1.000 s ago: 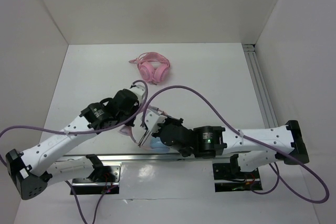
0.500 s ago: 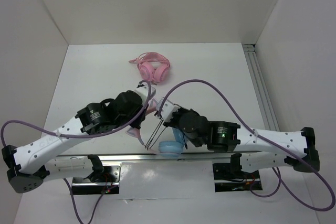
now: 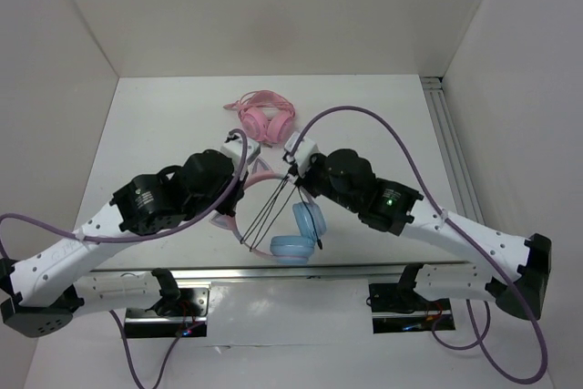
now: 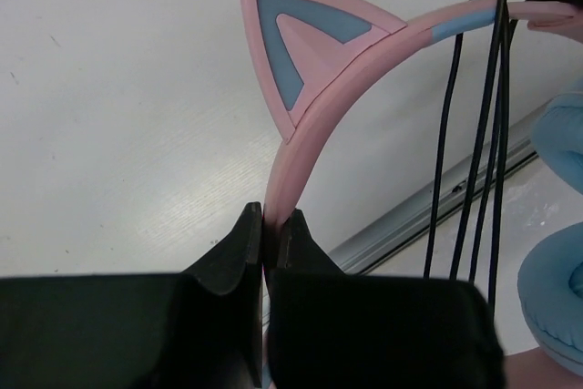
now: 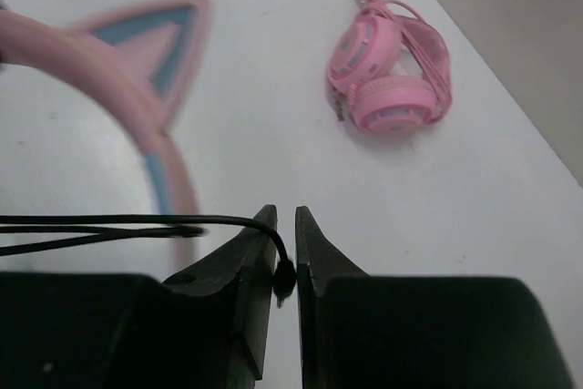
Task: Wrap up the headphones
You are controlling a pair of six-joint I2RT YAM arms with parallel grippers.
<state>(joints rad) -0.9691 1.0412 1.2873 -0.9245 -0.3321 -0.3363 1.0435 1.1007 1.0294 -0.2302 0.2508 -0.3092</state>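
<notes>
Wrap looks partway: headphones [image 3: 301, 232] sit between the arms near the table's [image 3: 164, 116] front edge, left gripper [image 4: 271, 221] clamped on the smooth pink cat-ear band, right gripper [image 5: 284, 225] pinching the thin black cable [image 5: 137, 219], several taut strands crossing the band, remaining slack unwound, cups glossy blue ovals.

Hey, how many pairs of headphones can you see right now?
2: the cat-ear headphones with blue cups at the front, and the all-pink headphones lying farther back. None seems hidden.
</notes>
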